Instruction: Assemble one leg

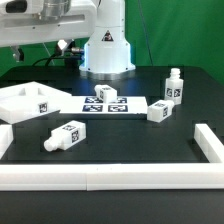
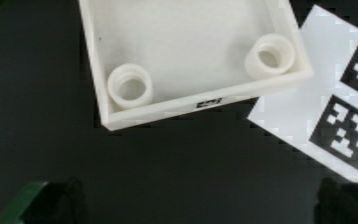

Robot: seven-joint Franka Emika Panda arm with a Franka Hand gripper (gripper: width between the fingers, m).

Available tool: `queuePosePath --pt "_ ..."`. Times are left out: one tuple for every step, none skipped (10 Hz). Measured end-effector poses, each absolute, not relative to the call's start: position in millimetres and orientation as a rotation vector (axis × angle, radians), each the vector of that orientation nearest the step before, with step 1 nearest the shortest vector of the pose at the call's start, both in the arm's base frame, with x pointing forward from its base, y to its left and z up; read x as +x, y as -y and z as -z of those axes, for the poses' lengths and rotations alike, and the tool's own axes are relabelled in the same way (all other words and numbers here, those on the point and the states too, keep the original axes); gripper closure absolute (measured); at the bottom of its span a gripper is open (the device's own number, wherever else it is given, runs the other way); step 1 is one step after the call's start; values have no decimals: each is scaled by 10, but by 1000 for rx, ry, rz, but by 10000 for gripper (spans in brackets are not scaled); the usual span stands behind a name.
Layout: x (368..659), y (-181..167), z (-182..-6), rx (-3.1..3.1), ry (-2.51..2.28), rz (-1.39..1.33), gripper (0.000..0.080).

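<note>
leg lies on black table, green wall behind, peg toward the exterior view's left; we see gripper spread.

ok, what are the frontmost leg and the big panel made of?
Leg: seemingly matte white plastic, uniform colour, soft shading; black-and-white tag looks like a printed sticker. Panel: same-looking white plastic, smooth, faint sheen on the socket rims. Exact plastic unclear.

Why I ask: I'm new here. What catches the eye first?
A small white plastic leg with a square tag lies foremost in the exterior view; another leg stands upright toward that view's right. The wrist view looks down on a large white panel with two round sockets, beside the marker board.
</note>
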State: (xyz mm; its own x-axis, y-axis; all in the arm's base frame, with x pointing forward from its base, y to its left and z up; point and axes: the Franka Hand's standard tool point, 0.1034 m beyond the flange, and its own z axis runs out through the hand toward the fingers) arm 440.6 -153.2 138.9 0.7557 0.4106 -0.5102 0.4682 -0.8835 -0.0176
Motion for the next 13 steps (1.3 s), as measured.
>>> queuePosePath --pt "4405 1526 -1375 2851 -620 767 150" --pt "4346 1606 -1257 2903 -736 613 150" --pt "4129 1741 -1172 2952 -793 577 150" --pt "4067 1889 -1086 2983 -868 567 150" --pt "4050 2037 -958 3014 -979 529 150" --pt "4004 2131 -874 3041 -988 508 150" --pt "3963 2175 -825 3049 -983 522 150" --pt "3990 2138 -835 3043 -996 520 150" --pt "3991 2130 -829 3041 -1003 522 150" --pt "3986 2132 -823 3041 -1002 524 150" --pt "3973 2141 -791 3039 -1012 521 150" --pt "3951 2232 -631 3015 -1109 379 150" --pt "3789 2329 -511 3026 -1103 363 150"
